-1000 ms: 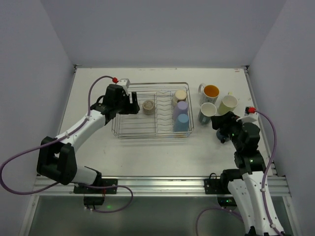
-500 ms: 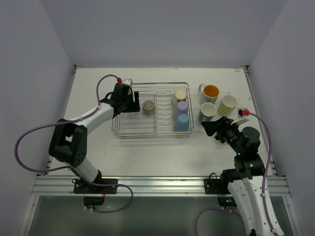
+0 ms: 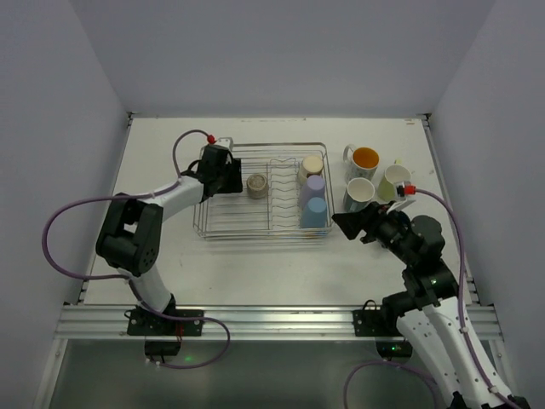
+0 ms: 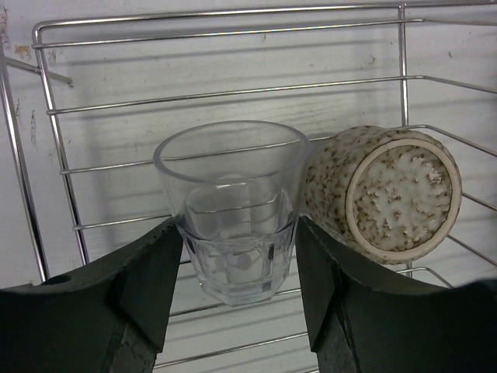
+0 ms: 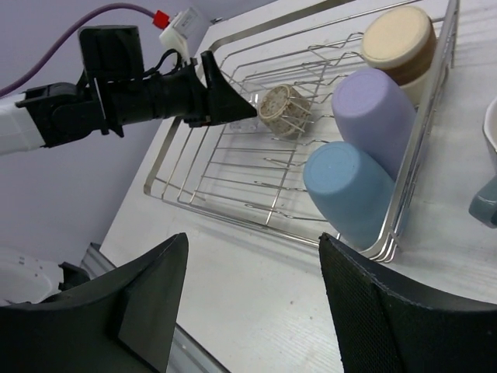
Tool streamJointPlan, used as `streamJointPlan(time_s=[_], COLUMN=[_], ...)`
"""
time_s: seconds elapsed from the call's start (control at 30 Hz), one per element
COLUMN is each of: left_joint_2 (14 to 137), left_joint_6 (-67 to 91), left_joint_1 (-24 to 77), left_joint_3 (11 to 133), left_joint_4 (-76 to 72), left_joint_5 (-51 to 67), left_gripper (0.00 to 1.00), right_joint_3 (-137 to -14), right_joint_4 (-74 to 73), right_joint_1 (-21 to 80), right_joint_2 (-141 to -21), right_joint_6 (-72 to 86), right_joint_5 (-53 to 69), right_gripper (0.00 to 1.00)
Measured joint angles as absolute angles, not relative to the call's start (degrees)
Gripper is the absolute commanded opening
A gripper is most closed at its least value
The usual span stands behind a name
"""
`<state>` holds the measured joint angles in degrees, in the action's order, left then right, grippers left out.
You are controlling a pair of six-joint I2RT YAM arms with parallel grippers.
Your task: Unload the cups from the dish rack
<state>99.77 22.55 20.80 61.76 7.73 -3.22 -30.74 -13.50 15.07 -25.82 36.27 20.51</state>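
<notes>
The dish rack (image 3: 255,146) stands mid-table. Inside its left end an upside-down clear glass cup (image 4: 233,210) sits between my left gripper's (image 4: 239,264) fingers, both pads against its sides. A speckled cup (image 4: 384,194) stands upside down just right of the glass, base toward the camera. Cream (image 3: 312,164), lavender (image 3: 315,187) and light blue (image 3: 313,210) cups lie in a row at the rack's right end. My right gripper (image 3: 349,226) hovers open by the rack's near right corner, nothing between its fingers (image 5: 140,295).
Right of the rack stand a white mug with an orange inside (image 3: 364,158), a teal cup (image 3: 359,192) and a yellow-green cup (image 3: 393,179). The plate-slot wires (image 5: 311,159) run across the rack's middle. The left arm (image 5: 93,109) reaches in over the rack's left rim.
My left gripper has narrowed onto the clear glass cup. The right gripper has swung left, away from the unloaded cups, to the rack's near right corner.
</notes>
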Motion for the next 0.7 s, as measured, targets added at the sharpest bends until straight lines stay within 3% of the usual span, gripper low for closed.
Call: streamJointPlan(time_s=[0.03, 0.17, 0.2, 0.4, 0.7], left_joint_2=[100.0, 100.4, 100.4, 97.0, 71.8], left_joint_6=[22.3, 21.6, 21.4, 21.4, 22.0], left_joint_1=[20.7, 20.2, 20.1, 19.9, 19.9], left_joint_3=[61.9, 62.2, 62.2, 59.9, 49.6], left_joint_4=[7.7, 6.5, 6.4, 5.7, 3.7], left_joint_5=[-3.2, -3.2, -3.3, -2.5, 4.9], left_gripper=[0.62, 0.31, 0.28, 0.23, 0.19], right_joint_3=[-30.8, -30.8, -30.8, -31.1, -38.8], right_joint_4=[-13.1, -11.5, -11.1, -7.3, -2.5], right_joint_1=[15.7, 18.5, 19.2, 24.4, 36.2], right_joint_2=[-26.0, -27.5, -28.0, -32.8, -47.2], right_joint_6=[36.4, 37.4, 37.6, 39.4, 41.4], right_joint_5=[20.5, 20.5, 20.5, 20.0, 15.7], right_gripper=[0.72, 0.73, 0.73, 0.73, 0.74])
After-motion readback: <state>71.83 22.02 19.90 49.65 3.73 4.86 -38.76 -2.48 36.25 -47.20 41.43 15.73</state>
